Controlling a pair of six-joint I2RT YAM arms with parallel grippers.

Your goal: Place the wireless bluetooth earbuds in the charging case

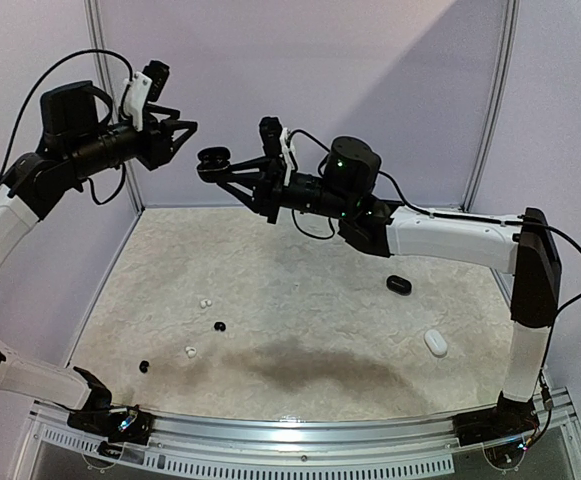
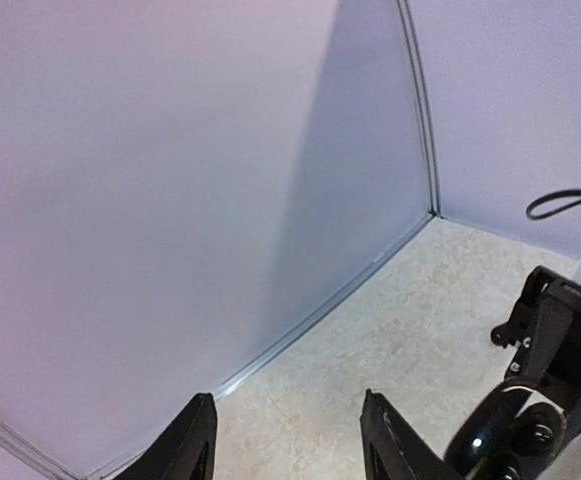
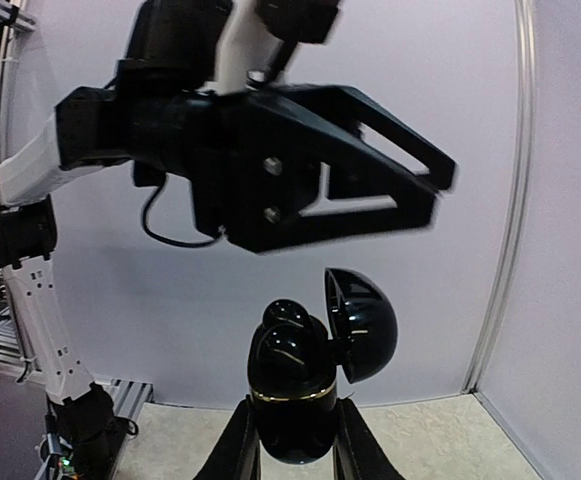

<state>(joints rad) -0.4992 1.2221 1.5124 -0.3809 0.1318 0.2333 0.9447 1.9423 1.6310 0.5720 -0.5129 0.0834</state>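
left gripper [image 2: 287, 398]: raised at the far left. Black jaws stand about half parted with nothing between them.
right gripper [image 3: 295, 440]: raised in mid-air, left of centre, and clamped on the lower body of the glossy black pebble-shaped plastic charging case [image 3: 288, 395]. The case is held upright.
lid [image 3: 362, 322]: hinged open and standing off the right side of the held case in the right wrist view.
rounded black lump [image 3: 285, 314]: sits at the mouth of the held case. Cannot tell whether it is an earbud.
grippers, relation: the left gripper [image 1: 185, 130] is near the held case [image 1: 213, 158], just up and left of it. They are apart, not touching.
speckled beige table top [image 1: 310, 280]: carries all the loose items below.
small white bean-like plastic earbuds [image 1: 205, 301]: on the left of the table. They look like two lying close together.
tiny glossy black earbud [image 1: 219, 326]: just near and right of the white ones.
single white earbud [image 1: 190, 351]: nearer still, on the left.
second black earbud [image 1: 144, 366]: nearest and furthest left.
closed black pebble case [image 1: 399, 284]: on the right of the table, under the right arm.
closed white pebble case [image 1: 435, 343]: on the right, nearer than the black one and apart from it.
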